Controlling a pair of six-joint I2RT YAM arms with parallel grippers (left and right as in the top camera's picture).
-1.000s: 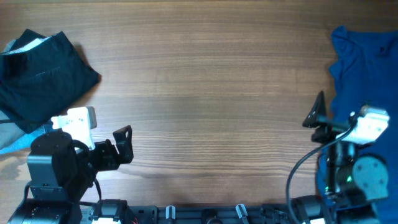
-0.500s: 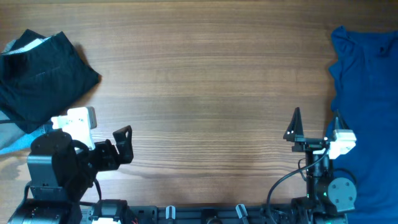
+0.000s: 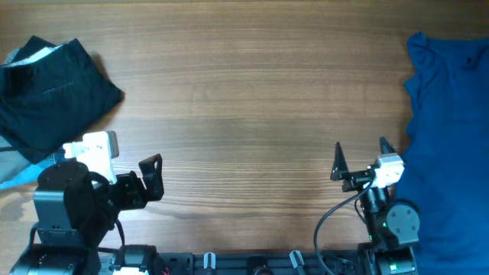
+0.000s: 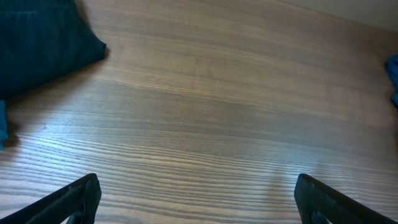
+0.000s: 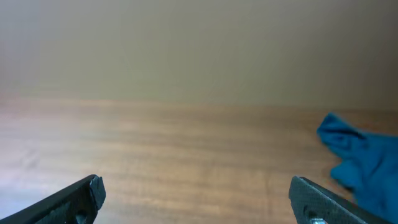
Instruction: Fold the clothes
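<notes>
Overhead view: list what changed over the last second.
The right gripper swung left, off the edge of the royal-blue garment and over bare table, jaws open and empty. Nothing was grasped or released. The left gripper, black shorts and royal-blue garment stayed put.

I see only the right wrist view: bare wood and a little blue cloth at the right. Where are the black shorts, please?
Observer: The black shorts lie at the far left corner of the table, with a pale label showing at their far edge.
Operator: Does the left gripper hold them?
Observer: No. The left gripper is open and empty, over bare wood on the near side of the shorts and apart from them.
</notes>
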